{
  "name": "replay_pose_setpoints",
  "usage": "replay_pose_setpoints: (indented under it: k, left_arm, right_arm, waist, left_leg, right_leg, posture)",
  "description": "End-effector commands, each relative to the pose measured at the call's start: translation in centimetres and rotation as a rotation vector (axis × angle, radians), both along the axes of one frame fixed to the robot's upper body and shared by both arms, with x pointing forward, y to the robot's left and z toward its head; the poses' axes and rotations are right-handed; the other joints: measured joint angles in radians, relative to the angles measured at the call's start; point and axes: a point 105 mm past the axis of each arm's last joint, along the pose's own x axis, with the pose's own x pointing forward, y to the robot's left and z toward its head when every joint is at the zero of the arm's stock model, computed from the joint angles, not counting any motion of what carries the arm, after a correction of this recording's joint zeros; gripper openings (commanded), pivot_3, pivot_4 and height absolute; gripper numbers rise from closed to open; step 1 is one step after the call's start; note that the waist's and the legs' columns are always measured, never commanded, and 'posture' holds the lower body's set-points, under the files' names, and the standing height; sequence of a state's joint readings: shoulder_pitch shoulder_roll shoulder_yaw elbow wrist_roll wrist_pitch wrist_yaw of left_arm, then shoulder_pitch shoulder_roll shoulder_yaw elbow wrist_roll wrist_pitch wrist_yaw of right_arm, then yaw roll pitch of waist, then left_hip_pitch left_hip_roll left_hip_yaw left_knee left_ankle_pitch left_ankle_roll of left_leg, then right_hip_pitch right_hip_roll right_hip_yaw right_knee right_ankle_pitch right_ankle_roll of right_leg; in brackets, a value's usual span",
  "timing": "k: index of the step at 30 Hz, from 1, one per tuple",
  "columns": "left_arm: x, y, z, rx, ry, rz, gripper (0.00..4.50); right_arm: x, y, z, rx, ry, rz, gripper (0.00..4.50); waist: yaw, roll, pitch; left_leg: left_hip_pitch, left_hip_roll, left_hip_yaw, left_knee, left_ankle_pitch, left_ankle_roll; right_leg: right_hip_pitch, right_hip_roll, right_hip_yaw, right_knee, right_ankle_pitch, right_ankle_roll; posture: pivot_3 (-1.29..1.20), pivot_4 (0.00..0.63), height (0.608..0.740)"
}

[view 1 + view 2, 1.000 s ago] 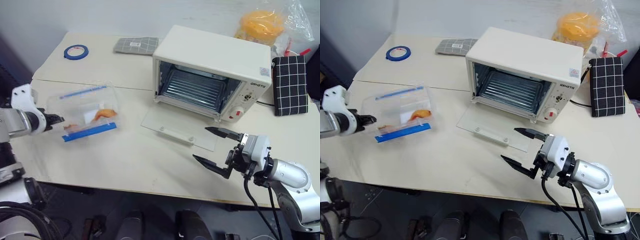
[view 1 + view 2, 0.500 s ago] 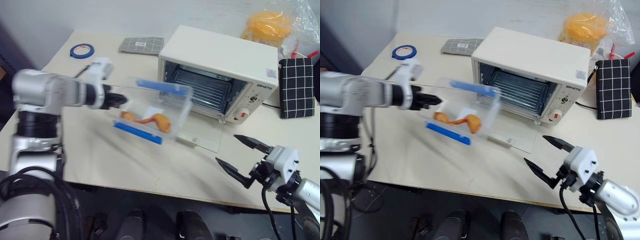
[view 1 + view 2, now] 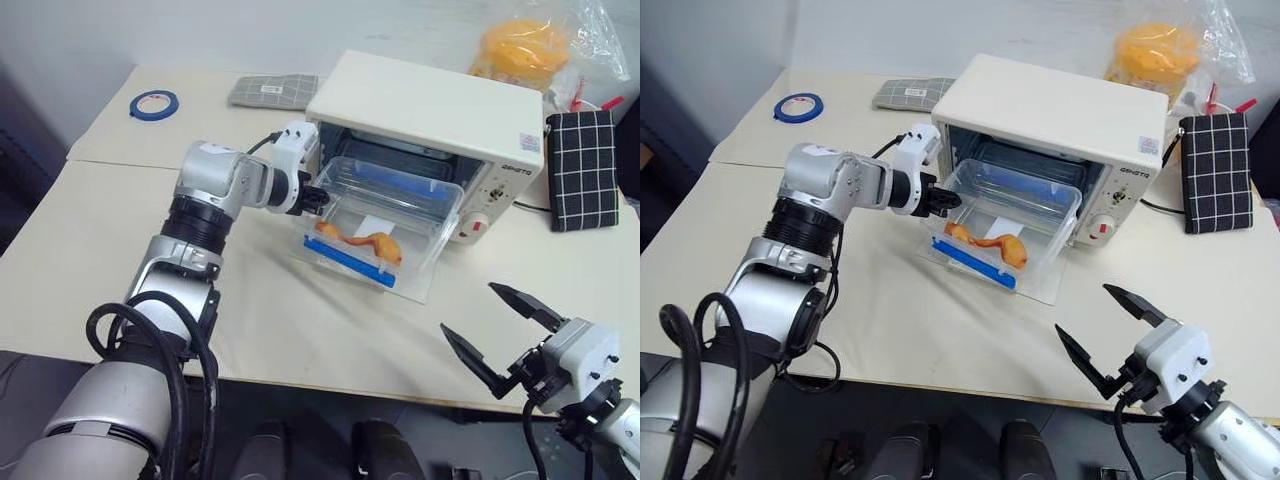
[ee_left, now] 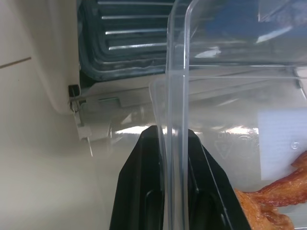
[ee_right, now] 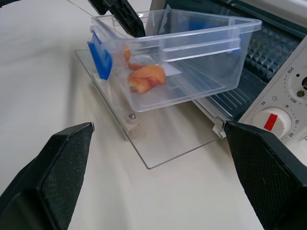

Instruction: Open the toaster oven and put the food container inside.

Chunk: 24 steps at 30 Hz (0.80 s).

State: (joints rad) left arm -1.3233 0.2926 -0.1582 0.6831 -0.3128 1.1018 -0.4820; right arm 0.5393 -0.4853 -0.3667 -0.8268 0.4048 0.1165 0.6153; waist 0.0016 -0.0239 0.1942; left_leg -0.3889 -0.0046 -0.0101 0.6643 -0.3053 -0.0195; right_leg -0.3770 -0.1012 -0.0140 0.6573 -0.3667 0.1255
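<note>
At the toaster oven (image 3: 430, 130) mouth, above its dropped glass door (image 5: 158, 143), sat the food container (image 3: 385, 215) — a second earlier it was far out over the bench's (image 3: 110, 230) left side. Judged: only the push inside remained. Left tool (image 3: 312, 198) clenched on the container's left wall. Right tool (image 3: 500, 330) spread wide, empty, near the bench's front edge.

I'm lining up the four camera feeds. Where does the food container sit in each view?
Left eye view: food container, centre, over the lowered glass door.
Right eye view: centre, before the toaster oven.
Left wrist view: its clear wall, pinched between the left gripper fingers.
Right wrist view: upper middle.
Shared landmark: the oven's wire rack.
</note>
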Motion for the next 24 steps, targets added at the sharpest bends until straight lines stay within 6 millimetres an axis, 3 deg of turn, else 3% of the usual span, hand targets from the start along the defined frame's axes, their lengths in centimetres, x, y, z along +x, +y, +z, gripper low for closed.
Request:
replay_pose_setpoints:
  k: [1,6,10,15,17,20,21,24]
  left_arm:
    - [0.1,-0.4,1.7,-0.002,-0.056,-0.013,0.04]
    - [-0.5,-0.6,2.9,-0.016,-0.084,-0.042,1.62]
    - [-1.3,-0.5,4.4,-0.064,-0.112,-0.075,2.63]
    - [-3.3,0.2,6.5,-0.161,-0.197,-0.212,2.63]
    - [-4.8,1.5,7.0,-0.209,-0.222,-0.325,2.63]
    - [-6.2,4.3,6.2,-0.221,-0.253,-0.443,2.63]
    - [-6.4,5.4,5.6,-0.218,-0.245,-0.46,2.66]
    - [-6.8,8.0,3.6,-0.199,-0.269,-0.513,2.11]
  right_arm:
    - [-0.3,0.5,0.9,0.0,-0.044,-0.008,4.5]
    - [-0.1,0.3,0.9,0.005,-0.046,-0.018,4.5]
    - [0.1,0.4,0.8,0.009,-0.045,-0.011,4.5]
    - [0.4,0.2,1.1,0.018,-0.05,-0.008,4.5]
    - [0.3,0.5,1.6,0.032,-0.034,0.026,4.5]
    - [-0.5,2.0,1.4,0.072,0.059,0.149,4.5]
    - [-0.9,2.6,1.2,0.089,0.107,0.192,4.11]
    - [-1.0,4.1,0.4,0.07,0.182,0.265,3.34]
  waist:
    - [0.0,0.0,0.0]
    - [0.0,0.0,0.0]
    - [-0.001,0.0,0.0]
    - [-0.003,0.001,0.0]
    - [-0.008,0.001,-0.001]
    - [-0.01,0.002,-0.001]
    - [-0.008,0.003,-0.001]
    - [-0.003,0.003,-0.001]
  left_leg:
    - [0.0,0.0,0.0,0.0,0.0,0.0]
    - [0.0,0.001,0.0,0.0,0.0,0.0]
    - [0.0,0.001,0.0,0.0,0.0,0.0]
    - [0.0,0.002,0.0,0.0,0.0,0.0]
    - [0.001,0.002,0.001,0.0,0.0,0.0]
    - [0.003,0.004,0.001,-0.001,0.0,-0.001]
    - [0.003,0.005,0.001,0.0,0.001,-0.001]
    - [0.002,0.004,0.001,0.0,0.0,-0.001]
  right_leg:
    - [0.0,0.0,0.0,0.0,0.0,0.0]
    - [0.0,0.0,0.0,0.0,0.0,0.0]
    - [0.0,0.0,0.0,0.0,0.0,0.0]
    - [0.0,0.0,0.0,0.001,0.0,0.0]
    - [0.0,0.001,0.001,0.001,0.0,0.0]
    - [0.0,0.002,0.002,0.002,0.0,0.0]
    - [0.0,0.002,0.002,0.002,0.0,0.0]
    - [0.001,0.002,0.002,0.001,0.0,0.0]
  posture:
    - [0.0,0.15,0.74]
    - [0.0,0.15,0.74]
    - [0.0,0.15,0.74]
    - [0.0,0.15,0.74]
    - [0.0,0.15,0.74]
    - [0.0,0.15,0.74]
    - [0.0,0.15,0.74]
    - [0.0,0.15,0.74]
